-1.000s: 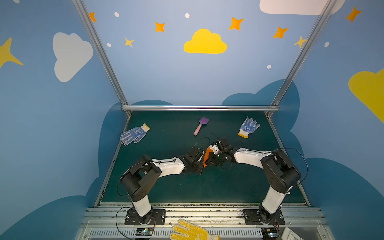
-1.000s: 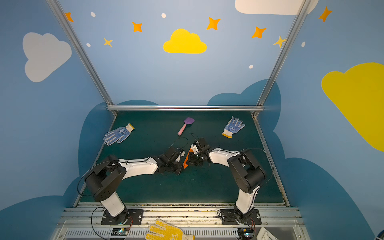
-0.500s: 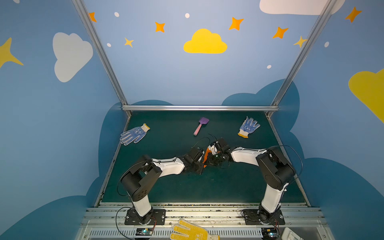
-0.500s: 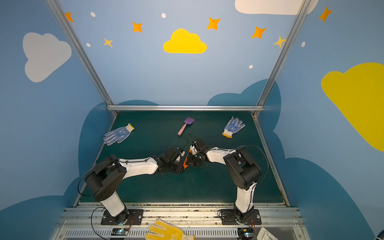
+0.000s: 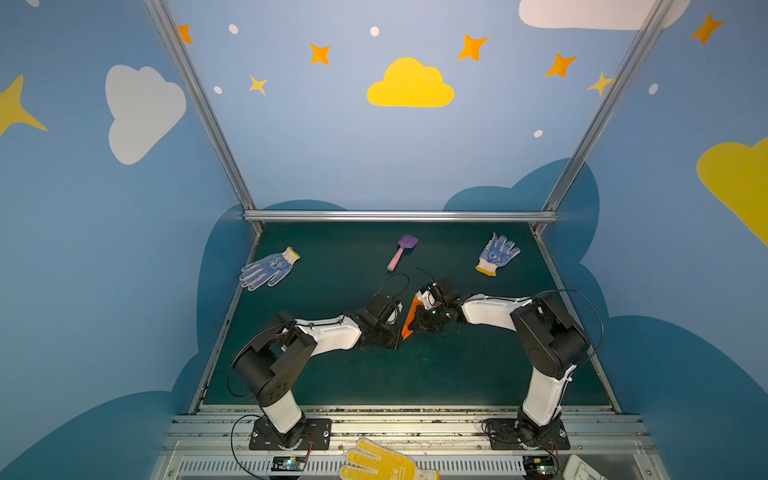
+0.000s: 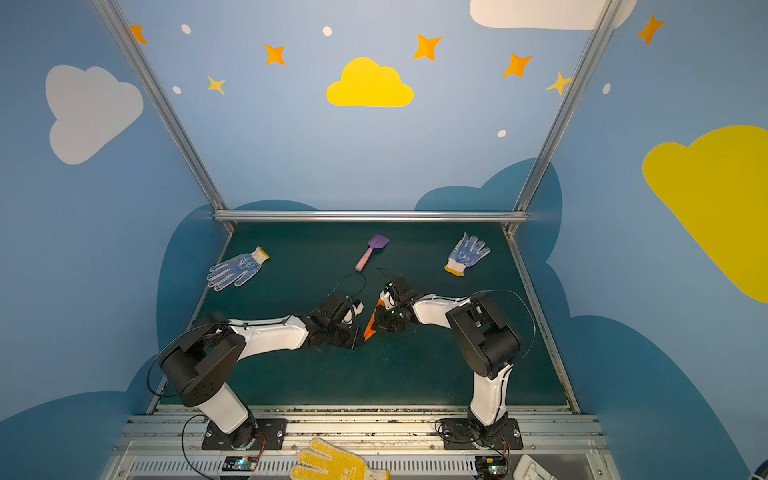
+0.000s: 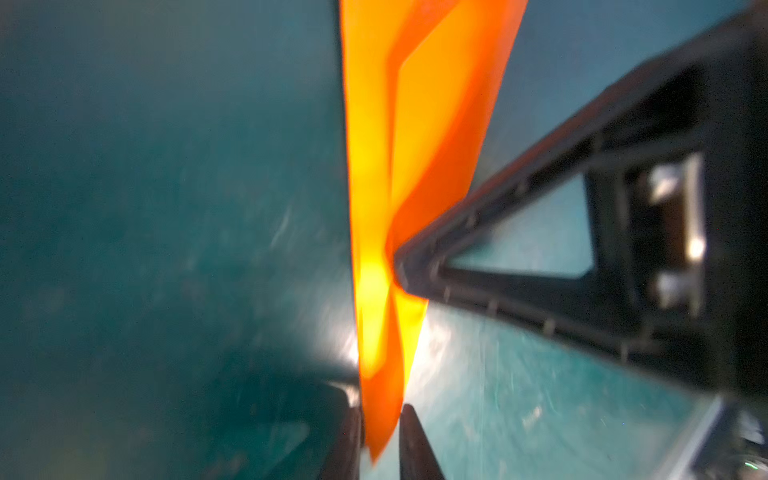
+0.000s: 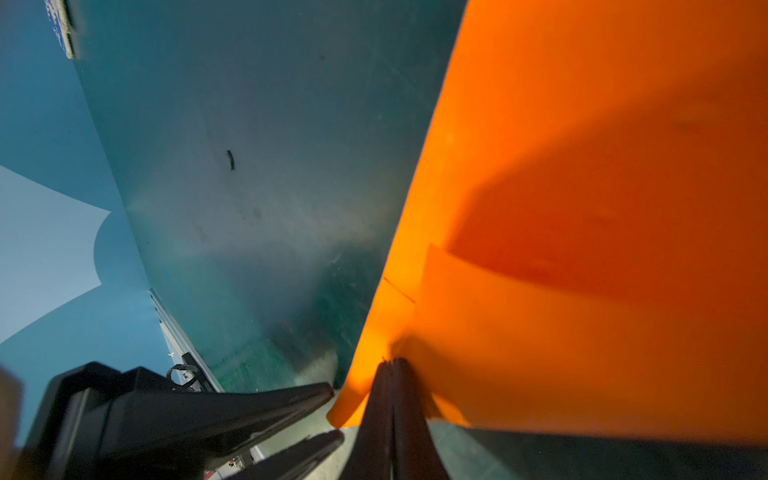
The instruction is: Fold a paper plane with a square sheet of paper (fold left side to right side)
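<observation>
The square sheet of paper (image 5: 409, 313) is bright orange and folded into a slim pointed shape. It stands on edge above the middle of the green mat (image 5: 374, 374) in both top views, between my two grippers. My right gripper (image 8: 392, 368) is shut on its edge, the two fingers pressed together. My left gripper (image 7: 380, 415) has its jaws narrowly apart around the paper's pointed tip (image 7: 378, 415), one finger against it and a slit at the other. From the top, the left gripper (image 5: 400, 336) is at the near tip and the right gripper (image 5: 419, 321) beside the paper (image 6: 371, 320).
Two blue-dotted gloves lie at the back, one on the left (image 5: 268, 270) and one on the right (image 5: 496, 253). A purple-headed spatula (image 5: 401, 251) lies between them. A yellow glove (image 5: 382, 461) rests on the front rail. Metal rails edge the mat.
The right arm's elbow has shifted slightly to the left. Both grippers have stayed at the paper in the middle of the mat, and the left jaws have narrowed a little.
</observation>
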Action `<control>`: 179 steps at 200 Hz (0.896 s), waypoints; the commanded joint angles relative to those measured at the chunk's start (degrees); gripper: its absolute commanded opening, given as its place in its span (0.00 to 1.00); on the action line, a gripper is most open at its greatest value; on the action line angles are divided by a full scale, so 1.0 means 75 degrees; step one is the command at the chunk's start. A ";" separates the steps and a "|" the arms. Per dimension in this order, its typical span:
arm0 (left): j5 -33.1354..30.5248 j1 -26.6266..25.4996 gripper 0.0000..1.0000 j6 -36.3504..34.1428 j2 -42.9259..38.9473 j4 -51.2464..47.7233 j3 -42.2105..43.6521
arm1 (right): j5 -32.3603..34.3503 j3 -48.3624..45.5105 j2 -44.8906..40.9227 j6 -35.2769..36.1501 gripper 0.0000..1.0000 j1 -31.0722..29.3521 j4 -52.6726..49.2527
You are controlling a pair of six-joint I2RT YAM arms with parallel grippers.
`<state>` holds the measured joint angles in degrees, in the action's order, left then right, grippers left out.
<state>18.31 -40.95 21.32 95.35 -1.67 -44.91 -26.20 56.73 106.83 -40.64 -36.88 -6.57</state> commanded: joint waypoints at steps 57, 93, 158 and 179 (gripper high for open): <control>0.0624 -0.0013 0.03 0.0851 -0.0195 0.1059 0.0197 | 0.0282 -0.0345 0.0273 -0.0241 0.00 0.0012 -0.0091; 0.0464 -0.0023 0.03 0.0978 -0.0271 0.1088 0.0082 | 0.0265 -0.0392 0.0287 -0.0288 0.00 0.0013 -0.0039; 0.0577 -0.0047 0.03 0.0832 0.0427 0.1054 -0.0357 | 0.0223 -0.0380 0.0311 -0.0344 0.00 0.0016 -0.0038; 0.0536 -0.0046 0.03 0.0785 0.0579 0.1009 -0.0463 | 0.0212 -0.0369 0.0311 -0.0358 0.00 0.0019 -0.0027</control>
<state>22.41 -41.17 28.10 98.45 6.22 -46.78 -27.22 55.59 106.83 -43.07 -36.58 -4.36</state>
